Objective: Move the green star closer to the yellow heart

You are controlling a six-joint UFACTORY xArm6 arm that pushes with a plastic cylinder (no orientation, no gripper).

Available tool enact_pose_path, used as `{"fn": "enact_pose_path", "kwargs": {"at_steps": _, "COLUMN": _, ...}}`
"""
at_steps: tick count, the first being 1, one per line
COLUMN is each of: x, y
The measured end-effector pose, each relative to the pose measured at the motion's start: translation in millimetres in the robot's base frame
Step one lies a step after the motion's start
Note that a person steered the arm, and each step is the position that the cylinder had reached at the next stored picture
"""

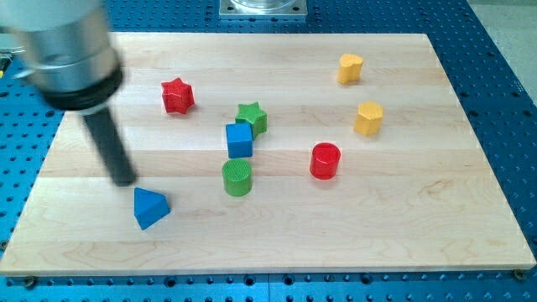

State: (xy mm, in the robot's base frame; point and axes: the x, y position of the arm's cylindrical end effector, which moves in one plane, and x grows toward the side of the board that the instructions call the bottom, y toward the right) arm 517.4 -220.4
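The green star (pixel 252 116) lies near the board's middle. A blue cube (pixel 239 140) sits right against its lower left side. The yellow heart (pixel 350 68) lies toward the view's top right, well apart from the star. My tip (pixel 124 179) rests on the board at the view's left, far left of the green star and just above a blue triangle (pixel 150 207).
A yellow hexagon-like block (pixel 368 118) lies below the heart. A red cylinder (pixel 325 160) sits right of centre and a green cylinder (pixel 237 178) sits below the blue cube. A red star (pixel 177 96) lies at the upper left. The wooden board (pixel 436 226) rests on a blue surface.
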Motion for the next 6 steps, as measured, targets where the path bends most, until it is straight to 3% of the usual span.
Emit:
{"fn": "enact_pose_path", "kwargs": {"at_steps": 1, "x": 0, "y": 56}}
{"fn": "enact_pose_path", "kwargs": {"at_steps": 3, "x": -72, "y": 197}}
{"fn": "enact_pose_path", "kwargs": {"at_steps": 4, "x": -125, "y": 191}}
{"fn": "enact_pose_path", "kwargs": {"at_steps": 5, "x": -145, "y": 216}}
{"fn": "enact_pose_path", "kwargs": {"at_steps": 6, "x": -162, "y": 283}}
